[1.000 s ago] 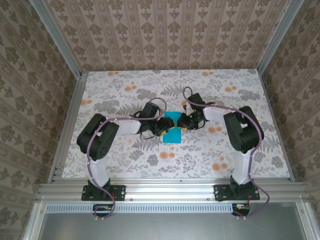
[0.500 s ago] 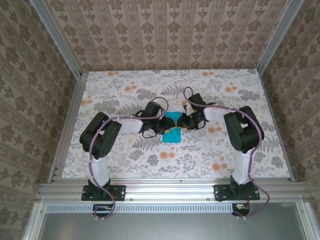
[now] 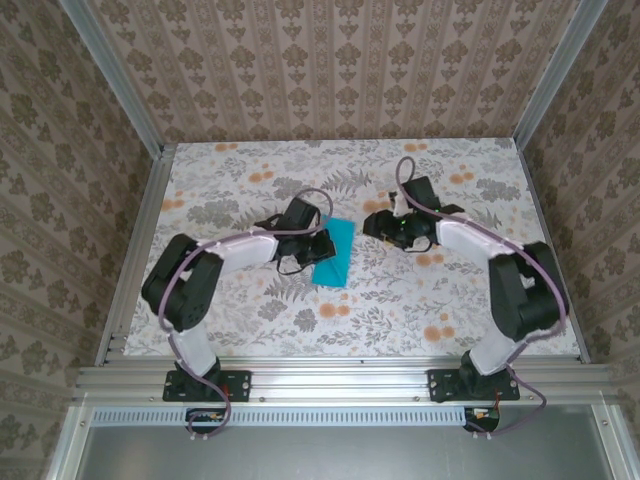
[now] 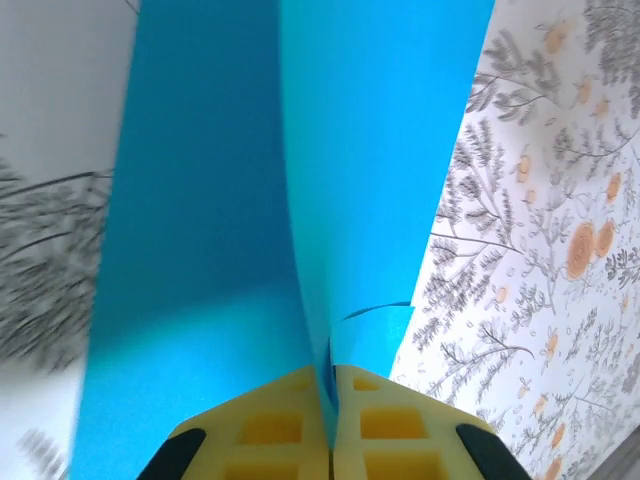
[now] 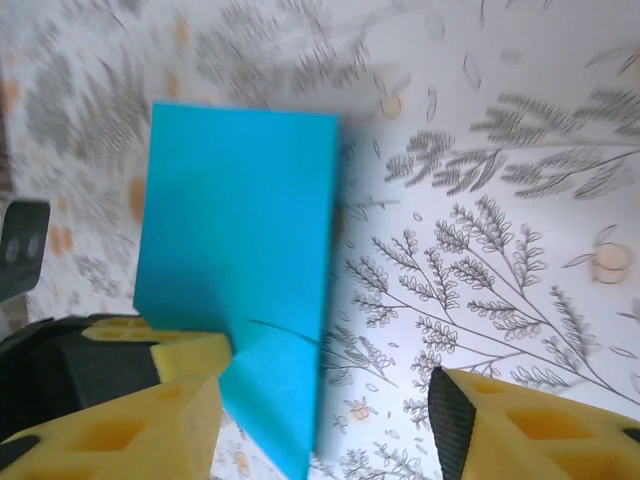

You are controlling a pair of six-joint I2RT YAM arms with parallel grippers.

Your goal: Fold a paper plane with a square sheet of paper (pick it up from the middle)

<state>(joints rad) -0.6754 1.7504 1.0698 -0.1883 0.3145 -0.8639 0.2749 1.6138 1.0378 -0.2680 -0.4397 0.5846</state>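
- Teal-blue square sheet of paper (image 3: 333,252): doubled over into a narrow strip, near the middle of the floral-patterned surface (image 3: 420,300).
- Left claw (image 4: 332,400): yellow pads pressed together, pinching only the upper layer of the sheet at one edge.
- Right claw (image 5: 320,420): spread, holding nothing, apart from the sheet.
- Progress, as judged: an early lengthwise fold seems formed. No pointed nose or layered wings show, so most of the folding remains.
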